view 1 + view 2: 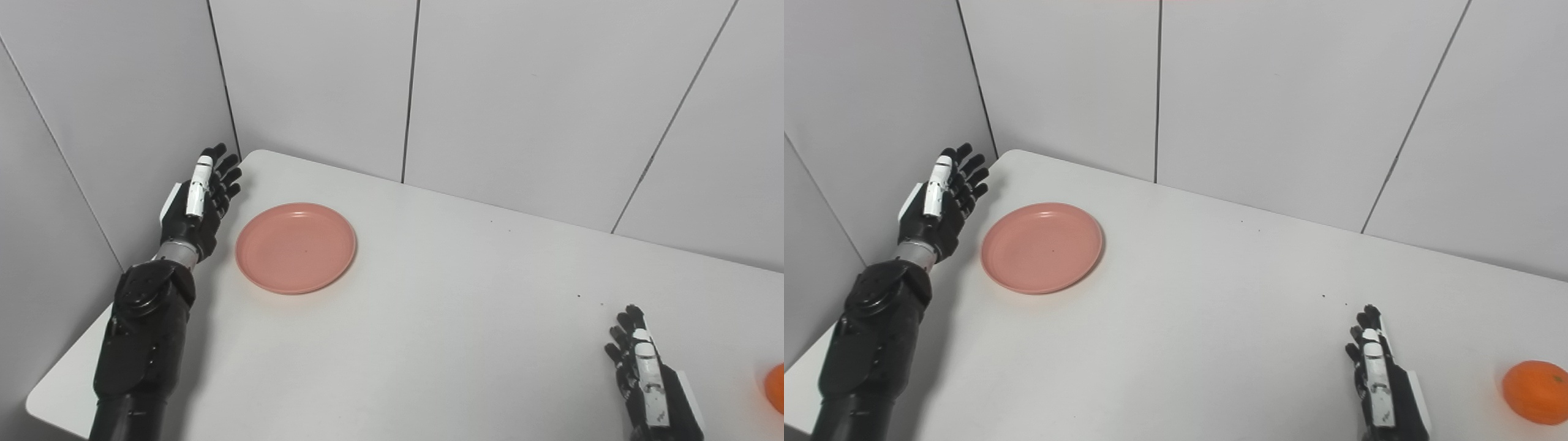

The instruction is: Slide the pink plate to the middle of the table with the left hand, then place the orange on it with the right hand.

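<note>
At the near right edge of the plain white surface [1213,343], the right robot hand [1381,380] rises from the bottom of the frame, black with a white strip along its back, fingers straight and loosely spread, holding nothing. Its wrist and arm are cut off by the lower edge. Just to its right, apart from it, one round orange fruit [1535,392] sits on the surface near the right border; the left eye view shows only a sliver of it at the picture's edge.

Across the surface on the near left, a black jointed forearm climbs from the bottom corner to the left robot hand [199,205], which stands upright on edge, palm turned toward the plate, fingers extended and slightly fanned, gripping nothing. It hovers over the left edge of the surface, just beside the plate without touching it; whether its lower edge meets the surface cannot be made out.

One round, shallow pink plastic plate [296,248] lies flat toward the far left corner, well apart from the orange and short of the middle. Small dark specks dot the surface farther right. Pale grey wall panels [520,92] with dark seams close off the back and left side.
</note>
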Controlling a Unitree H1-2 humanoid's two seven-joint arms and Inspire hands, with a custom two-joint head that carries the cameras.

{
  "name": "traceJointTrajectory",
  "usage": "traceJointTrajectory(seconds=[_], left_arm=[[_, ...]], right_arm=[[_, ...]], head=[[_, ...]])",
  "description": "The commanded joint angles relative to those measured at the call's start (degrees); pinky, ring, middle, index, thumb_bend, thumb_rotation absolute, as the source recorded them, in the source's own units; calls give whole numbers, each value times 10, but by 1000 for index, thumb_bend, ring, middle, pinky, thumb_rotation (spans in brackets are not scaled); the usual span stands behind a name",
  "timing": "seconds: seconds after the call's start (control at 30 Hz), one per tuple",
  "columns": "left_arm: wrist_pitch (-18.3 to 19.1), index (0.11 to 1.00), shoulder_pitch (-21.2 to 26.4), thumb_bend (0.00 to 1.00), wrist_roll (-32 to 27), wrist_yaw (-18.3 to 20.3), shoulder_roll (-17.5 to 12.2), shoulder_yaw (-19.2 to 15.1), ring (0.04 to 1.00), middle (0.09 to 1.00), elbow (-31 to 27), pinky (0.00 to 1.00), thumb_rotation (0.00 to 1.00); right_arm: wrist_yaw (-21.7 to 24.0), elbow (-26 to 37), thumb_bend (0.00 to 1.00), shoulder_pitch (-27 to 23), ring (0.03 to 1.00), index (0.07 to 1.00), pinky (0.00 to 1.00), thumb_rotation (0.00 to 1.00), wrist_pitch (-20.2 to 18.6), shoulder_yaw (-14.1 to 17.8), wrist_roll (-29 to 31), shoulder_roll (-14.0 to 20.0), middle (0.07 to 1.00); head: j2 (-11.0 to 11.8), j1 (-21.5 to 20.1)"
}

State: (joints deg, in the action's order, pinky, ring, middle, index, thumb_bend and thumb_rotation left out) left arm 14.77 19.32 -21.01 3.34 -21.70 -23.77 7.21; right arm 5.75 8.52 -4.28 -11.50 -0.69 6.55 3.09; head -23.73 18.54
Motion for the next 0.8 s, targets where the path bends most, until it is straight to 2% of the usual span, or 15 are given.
traceJointTrajectory(seconds=[0.0,0.53,0.77], left_arm=[[-20,950,18,315,-1,2,-19,-6,961,957,-7,980,1000],[-34,945,8,305,0,0,-17,-22,960,952,12,984,1000],[-28,954,6,302,-27,15,-13,-31,973,966,33,983,1000]], right_arm=[[1,14,164,-9,1000,1000,1000,1000,-5,4,5,2,1000],[3,13,163,-9,1000,1000,1000,1000,-4,5,6,6,1000],[4,13,163,-8,1000,1000,1000,1000,-4,5,8,7,1000]], head=[[0,1],[1,6],[0,6]])
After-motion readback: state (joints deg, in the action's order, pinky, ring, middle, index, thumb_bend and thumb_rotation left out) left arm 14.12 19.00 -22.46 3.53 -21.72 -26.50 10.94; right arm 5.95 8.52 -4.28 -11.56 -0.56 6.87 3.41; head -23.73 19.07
